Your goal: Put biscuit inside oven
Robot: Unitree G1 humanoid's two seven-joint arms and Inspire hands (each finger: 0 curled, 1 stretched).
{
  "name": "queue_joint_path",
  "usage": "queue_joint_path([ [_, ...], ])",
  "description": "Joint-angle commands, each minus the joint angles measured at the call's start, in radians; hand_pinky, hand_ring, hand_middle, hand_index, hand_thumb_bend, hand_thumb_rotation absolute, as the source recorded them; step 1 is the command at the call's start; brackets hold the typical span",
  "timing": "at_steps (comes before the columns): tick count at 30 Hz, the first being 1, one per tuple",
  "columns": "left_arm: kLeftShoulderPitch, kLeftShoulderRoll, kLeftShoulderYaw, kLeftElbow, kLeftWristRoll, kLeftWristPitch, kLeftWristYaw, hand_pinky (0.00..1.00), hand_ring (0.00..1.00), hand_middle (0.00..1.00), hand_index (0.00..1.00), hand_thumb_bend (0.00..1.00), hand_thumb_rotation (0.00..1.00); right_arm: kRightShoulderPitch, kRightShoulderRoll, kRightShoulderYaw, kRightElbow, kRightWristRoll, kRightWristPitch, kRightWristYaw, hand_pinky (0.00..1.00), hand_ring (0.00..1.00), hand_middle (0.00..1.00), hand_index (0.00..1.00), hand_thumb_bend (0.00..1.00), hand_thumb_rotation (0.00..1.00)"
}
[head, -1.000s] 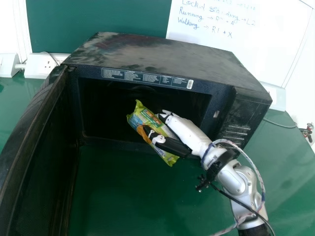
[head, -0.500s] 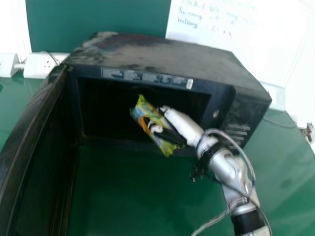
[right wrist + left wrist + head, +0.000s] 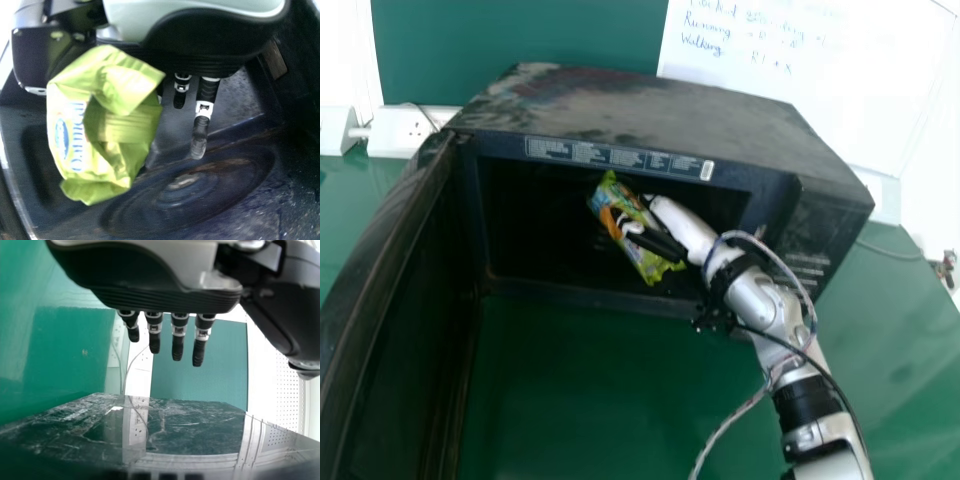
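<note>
In my head view, the oven (image 3: pixel 650 112) stood open and my right hand (image 3: pixel 686 226) slanted through the oven's mouth, fingers (image 3: pixel 658 243) clamped round the biscuit packet (image 3: pixel 648 264); carrying it in looked nearly done, setting down and letting go were left. My left wrist view showed my left hand (image 3: pixel 150 275), fingers straight. In my right wrist view, the packet hung inside the oven near its turntable (image 3: pixel 187 192).

Right arm (image 3: pixel 760 300) extended, right hand (image 3: pixel 684 226) gripping; left hand (image 3: pixel 165 296) straight-fingered.
</note>
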Motion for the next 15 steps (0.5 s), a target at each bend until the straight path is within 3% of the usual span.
queue_joint_path([
  [1, 0.016, -0.005, -0.005, -0.004, 0.003, -0.013, -0.002, 0.64, 0.77, 0.84, 0.89, 0.97, 1.0, -0.055, 0.012, 0.004, 0.054, 0.005, -0.014, -0.032, 0.39, 0.11, 0.25, 0.32, 0.33, 0.0],
  [7, 0.021, -0.004, -0.009, -0.003, -0.006, -0.015, -0.004, 0.65, 0.81, 0.87, 0.87, 0.94, 1.0, -0.129, 0.032, 0.001, 0.175, 0.02, -0.025, -0.041, 0.39, 0.09, 0.23, 0.31, 0.33, 0.0],
  [15, 0.033, -0.014, -0.018, -0.013, 0.004, -0.021, 0.001, 0.69, 0.83, 0.88, 0.86, 0.97, 1.0, -0.191, 0.059, 0.025, 0.289, -0.001, -0.023, -0.084, 0.39, 0.12, 0.29, 0.34, 0.33, 0.0],
])
